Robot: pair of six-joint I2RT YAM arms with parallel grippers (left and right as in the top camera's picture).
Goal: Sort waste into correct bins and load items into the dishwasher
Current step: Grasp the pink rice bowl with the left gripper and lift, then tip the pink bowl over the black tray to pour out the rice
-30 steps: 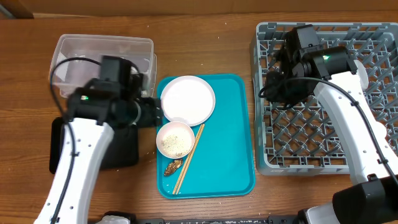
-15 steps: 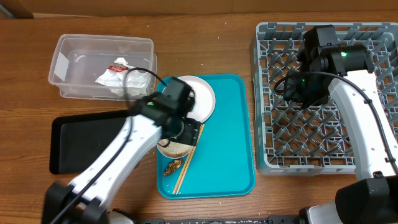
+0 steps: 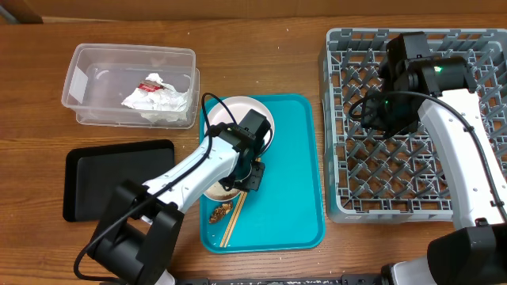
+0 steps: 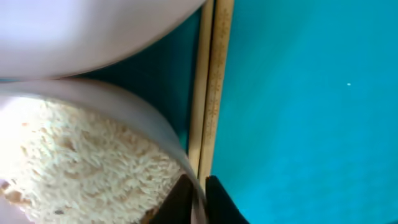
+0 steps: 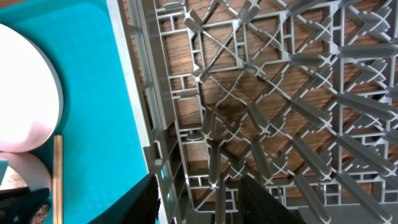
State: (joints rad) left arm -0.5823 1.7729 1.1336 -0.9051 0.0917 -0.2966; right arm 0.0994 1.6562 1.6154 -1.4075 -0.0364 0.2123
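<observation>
Left wrist: left hand [image 4: 198, 200] pinches bowl [image 4: 93, 155] rim, chopsticks [image 4: 211, 93] beside; right hand [image 5: 200, 202] spread over rack [image 5: 267, 93] edge.

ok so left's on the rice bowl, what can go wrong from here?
1. The left gripper pinches only the thin rim of the bowl, which holds rice. A tilt on lifting could spill it onto the teal tray.
2. The chopsticks lie right beside the outer finger, so they may get dragged along.
3. The plate sits close against the bowl and could be nudged.
</observation>
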